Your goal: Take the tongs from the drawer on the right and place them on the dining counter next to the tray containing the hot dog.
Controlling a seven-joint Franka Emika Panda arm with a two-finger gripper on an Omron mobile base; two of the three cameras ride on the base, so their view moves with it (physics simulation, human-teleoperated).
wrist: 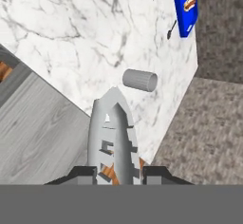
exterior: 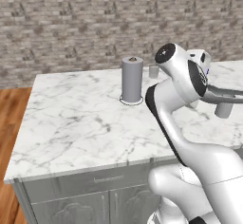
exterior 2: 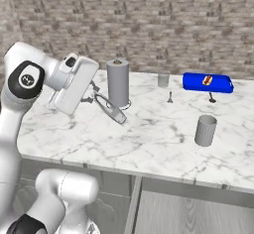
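My gripper (exterior 2: 92, 95) is shut on the grey metal tongs (exterior 2: 111, 109), which hang tilted above the dining counter (exterior 2: 163, 124), a white marble slab. In the hand view the tongs (wrist: 114, 135) rise between my gripper (wrist: 119, 174) fingertips, over the counter's edge (wrist: 71, 28). The left base view shows the tongs (exterior: 226, 94) sticking out to the right past my arm. Far across the counter lies the blue tray (exterior 2: 224, 85) with the hot dog (exterior 2: 207, 80) in it, well apart from the tongs; the hand view shows the tray (wrist: 182, 23) and the hot dog (wrist: 190, 3) at the top right. I can pick out a drawer among the grey cabinet fronts.
A grey paper towel roll (exterior 2: 118, 83) stands just behind the tongs. A ribbed grey cup (exterior 2: 205, 130) stands between me and the tray. A small glass (exterior 2: 163, 79) and two small dark pieces (exterior 2: 170, 98) (exterior 2: 212, 98) stand near the tray. A brick wall backs the counter.
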